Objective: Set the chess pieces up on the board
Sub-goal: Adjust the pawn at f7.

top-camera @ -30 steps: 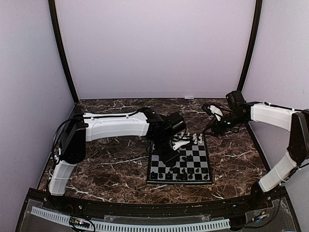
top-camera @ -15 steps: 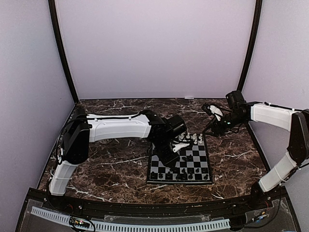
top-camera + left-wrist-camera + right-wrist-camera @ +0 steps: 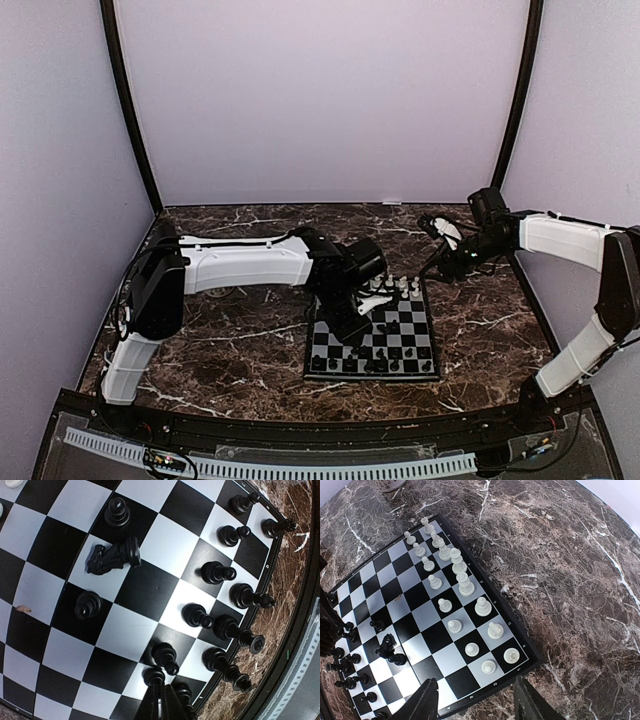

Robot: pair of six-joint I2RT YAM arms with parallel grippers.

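Note:
The board lies on the marbled table right of centre. Two rows of white chess pieces stand along its far side, and black chess pieces line its near side. A black knight lies toppled on a mid-board square, between two lone pawns. My left gripper reaches low over the near black rows, shut on the head of a black pawn that stands on its square. My right gripper hovers open above the board's white-side corner, holding nothing. It also shows in the top view, where the right gripper sits just off the far right corner.
A small tan speck lies on a board square. A pale patterned object shows at the top edge of the right wrist view. Purple walls with black posts enclose the table. The black front rail runs along the near edge.
My left gripper has shifted slightly over the board and closed the last bit. The right arm has not moved.

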